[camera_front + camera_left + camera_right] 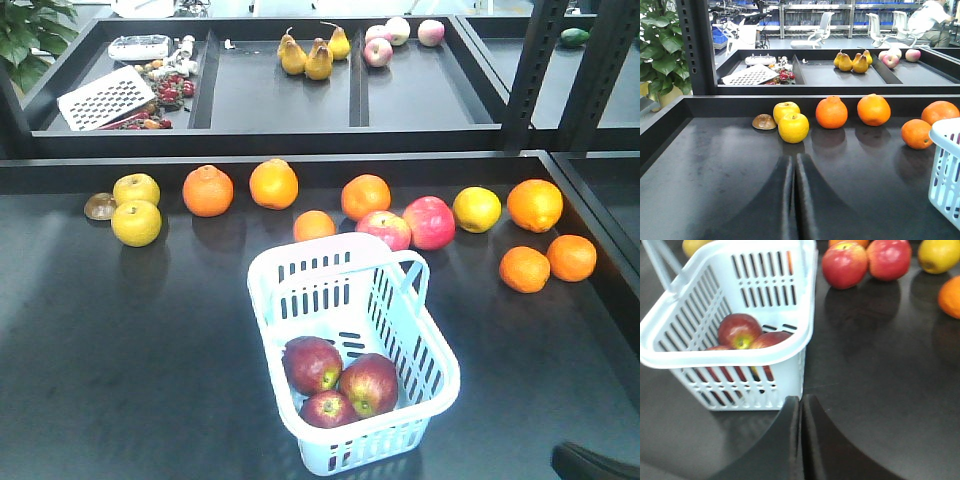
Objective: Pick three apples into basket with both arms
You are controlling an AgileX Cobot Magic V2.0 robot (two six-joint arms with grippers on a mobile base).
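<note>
Pale blue-white basket (430, 350); 3 dark red apples (340, 382)

The basket (352, 352) stands near the middle of the table (130, 380), its top open above the three apples (340, 382) lying close together at its near end, while its far half holds nothing. Behind it a row of oranges (274, 184), pink-red apples (408, 225) and yellow fruit (136, 222) crowds the table's back edge. Left of the basket the dark surface is bare, and each end effector (794, 200) has open table ahead.
</note>
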